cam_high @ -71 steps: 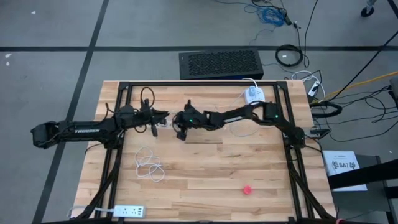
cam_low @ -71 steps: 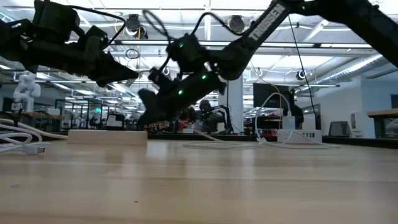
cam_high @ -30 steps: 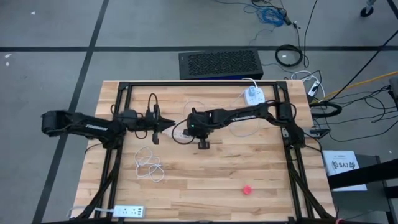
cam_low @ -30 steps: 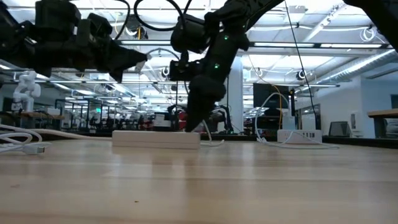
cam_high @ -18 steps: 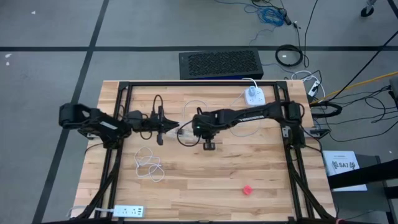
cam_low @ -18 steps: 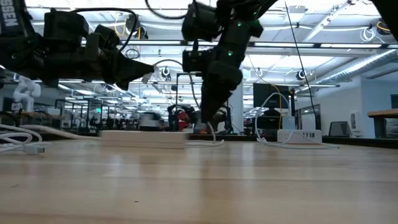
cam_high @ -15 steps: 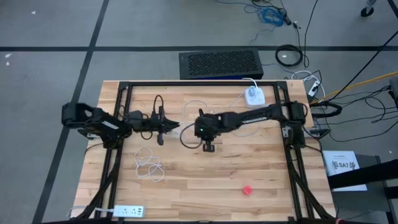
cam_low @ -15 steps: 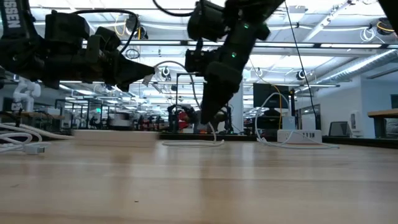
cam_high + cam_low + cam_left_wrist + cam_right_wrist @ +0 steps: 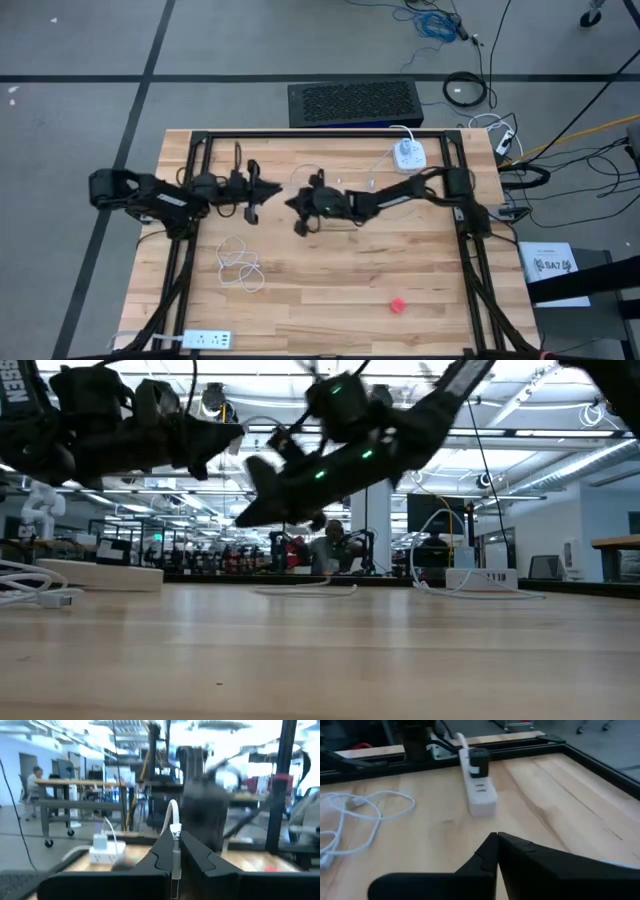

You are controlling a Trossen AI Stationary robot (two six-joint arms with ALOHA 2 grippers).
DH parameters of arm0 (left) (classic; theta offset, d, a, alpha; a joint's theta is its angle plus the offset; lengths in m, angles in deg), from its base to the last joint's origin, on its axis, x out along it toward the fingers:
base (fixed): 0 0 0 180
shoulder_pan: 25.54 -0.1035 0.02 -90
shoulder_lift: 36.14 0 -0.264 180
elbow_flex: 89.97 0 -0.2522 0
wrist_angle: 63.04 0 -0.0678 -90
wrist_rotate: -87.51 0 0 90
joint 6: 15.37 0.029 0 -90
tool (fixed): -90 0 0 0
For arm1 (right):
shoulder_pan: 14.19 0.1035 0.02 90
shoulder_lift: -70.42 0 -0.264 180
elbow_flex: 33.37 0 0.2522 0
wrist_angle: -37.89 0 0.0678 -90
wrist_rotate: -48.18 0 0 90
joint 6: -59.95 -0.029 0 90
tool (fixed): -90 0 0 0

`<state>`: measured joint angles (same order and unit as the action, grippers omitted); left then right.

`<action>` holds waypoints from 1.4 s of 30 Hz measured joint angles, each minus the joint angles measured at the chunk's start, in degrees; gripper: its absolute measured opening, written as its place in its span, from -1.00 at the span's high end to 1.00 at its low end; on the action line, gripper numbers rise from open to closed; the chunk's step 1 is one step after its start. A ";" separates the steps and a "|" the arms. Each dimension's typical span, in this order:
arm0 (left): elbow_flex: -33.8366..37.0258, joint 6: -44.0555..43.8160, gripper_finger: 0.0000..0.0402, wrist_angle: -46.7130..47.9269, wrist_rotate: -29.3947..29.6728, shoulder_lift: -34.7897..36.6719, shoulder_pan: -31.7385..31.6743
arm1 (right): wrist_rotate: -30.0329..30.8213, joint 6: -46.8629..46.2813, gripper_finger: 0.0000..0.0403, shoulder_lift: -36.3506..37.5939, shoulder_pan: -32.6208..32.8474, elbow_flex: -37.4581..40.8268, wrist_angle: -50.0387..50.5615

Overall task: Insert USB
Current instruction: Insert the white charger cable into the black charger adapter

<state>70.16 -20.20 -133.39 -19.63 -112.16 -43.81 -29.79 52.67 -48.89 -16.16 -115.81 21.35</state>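
Right now your left gripper point(image 9: 175, 851) is pinched closed on the white USB cable point(image 9: 173, 820), plug end between its fingers, raised above the table point(image 9: 400, 270) left of centre. Your right gripper point(image 9: 496, 840) faces it, fingers together and empty. Ahead of it a white power strip point(image 9: 479, 795) lies flat.

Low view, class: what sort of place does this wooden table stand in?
Probably a robotics lab or workshop: long ceiling lights, rows of workbenches behind the table, and a small white robot figure at the left.
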 joint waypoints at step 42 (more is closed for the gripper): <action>0.00 -3.95 0.91 44.45 -10.83 36.71 -29.32 | -19.29 8.07 1.00 -37.18 -5.25 -62.04 40.62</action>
<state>70.16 -24.15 -88.94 -30.46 -75.45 -73.13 -49.08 60.74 -86.06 -21.41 -177.84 61.97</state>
